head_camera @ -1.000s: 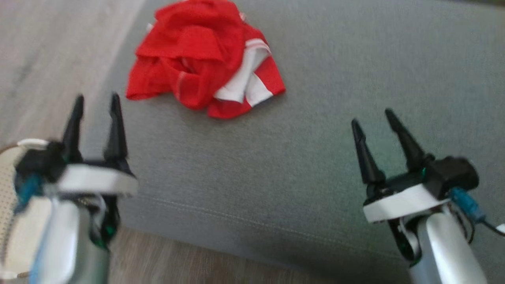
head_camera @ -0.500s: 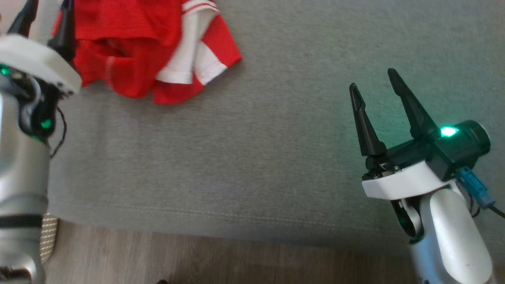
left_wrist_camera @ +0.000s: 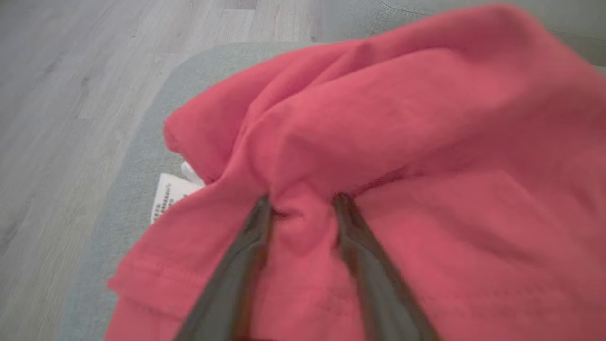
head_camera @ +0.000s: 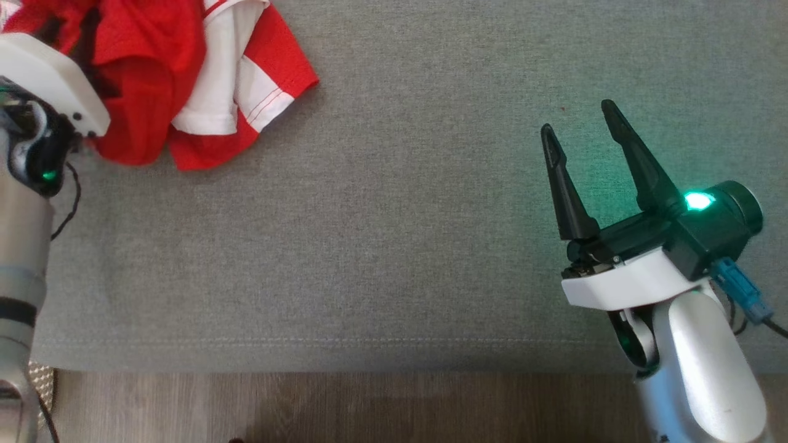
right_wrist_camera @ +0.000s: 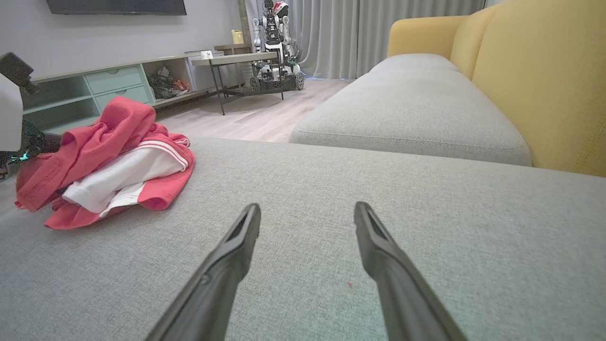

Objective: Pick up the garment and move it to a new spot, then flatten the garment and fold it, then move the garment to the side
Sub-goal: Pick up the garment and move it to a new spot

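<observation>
Grey sofa cushion bears the red jersey. The left gripper, earlier short of it, now straddles a fold; whether its jaws hold it, I cannot tell. The right gripper keeps its jaws wide.

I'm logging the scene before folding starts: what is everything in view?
garment: one, red and white, crumpled at near cushion's left end
cushions: two, grey, one under garment, one beyond
sofa back: one, yellow, right of far cushion
floor: wood, around cushions
cabinet: one, pale green, far wall
table: one, dark legs, beside cabinet
other robot: one, white and dark, behind table
left gripper: one, dark fingers apart, pressed into garment round a fold
right gripper: one, dark fingers open, over bare cushion
</observation>
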### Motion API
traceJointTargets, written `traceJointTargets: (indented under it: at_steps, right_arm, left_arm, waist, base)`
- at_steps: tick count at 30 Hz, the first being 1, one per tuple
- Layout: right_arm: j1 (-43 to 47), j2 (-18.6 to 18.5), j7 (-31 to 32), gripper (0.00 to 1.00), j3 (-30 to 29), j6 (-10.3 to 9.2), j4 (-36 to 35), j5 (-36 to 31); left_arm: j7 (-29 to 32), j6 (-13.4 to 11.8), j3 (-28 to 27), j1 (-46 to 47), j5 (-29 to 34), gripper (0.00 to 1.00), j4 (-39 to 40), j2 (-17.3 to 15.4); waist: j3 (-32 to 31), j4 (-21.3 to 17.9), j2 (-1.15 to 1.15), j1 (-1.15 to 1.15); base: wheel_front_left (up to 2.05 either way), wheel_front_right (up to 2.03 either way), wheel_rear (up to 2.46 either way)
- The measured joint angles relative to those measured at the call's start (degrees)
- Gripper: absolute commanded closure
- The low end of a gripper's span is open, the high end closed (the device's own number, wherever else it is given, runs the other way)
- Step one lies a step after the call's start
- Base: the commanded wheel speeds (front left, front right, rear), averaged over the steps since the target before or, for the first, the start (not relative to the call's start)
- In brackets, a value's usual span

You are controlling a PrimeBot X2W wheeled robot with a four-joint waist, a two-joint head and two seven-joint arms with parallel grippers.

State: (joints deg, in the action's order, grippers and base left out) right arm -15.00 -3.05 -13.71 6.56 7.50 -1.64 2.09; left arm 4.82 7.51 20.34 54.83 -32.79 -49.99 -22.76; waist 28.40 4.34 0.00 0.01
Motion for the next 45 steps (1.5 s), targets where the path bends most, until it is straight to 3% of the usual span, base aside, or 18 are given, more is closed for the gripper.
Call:
traceJointTargets:
  at_steps: [7,16,20,32,38,45]
  right_arm:
    - [-0.1,0.0,-0.5,0.00,-0.1,0.00,1.4,0.3]
    - [0.0,0.0,-0.7,0.00,-0.1,0.00,3.5,1.9]
    - [0.2,0.0,-0.8,0.00,0.0,0.00,4.5,3.2]
    - [2.4,0.0,-0.8,0.00,0.6,0.00,5.3,6.7]
    - [2.8,0.0,-0.8,0.00,1.3,0.00,4.3,8.5]
    - [2.6,0.0,-0.8,0.00,2.7,0.00,1.2,10.5]
  left_arm:
    - [-3.0,0.0,5.0,0.6,-3.3,1.00,-1.2,-0.6]
    - [-15.9,0.0,5.0,2.2,-5.4,1.00,-0.9,-0.7]
    - [-18.6,0.0,4.0,2.5,-5.8,1.00,2.5,-0.6]
    - [-19.4,-3.0,-1.4,-2.5,-5.6,1.00,22.4,0.7]
    - [-17.2,-5.8,0.9,-2.6,-4.9,1.00,33.7,4.3]
    - [-14.0,-7.7,4.4,1.4,-2.1,1.00,37.7,6.1]
  waist:
    - [-1.0,0.3,0.00,0.00]
    - [-5.5,1.3,0.00,0.00]
    - [-8.2,1.5,0.00,0.00]
    - [-15.3,-0.1,0.00,-0.01]
    - [-16.5,-4.5,0.00,-0.01]
    - [-15.4,-10.3,0.00,-0.01]
  base:
    - [0.00,0.00,0.00]
    - [0.00,0.00,0.00]
    - [0.00,0.00,0.00]
    - [0.00,0.00,0.00]
    - [0.00,0.00,0.00]
    - [0.00,0.00,0.00]
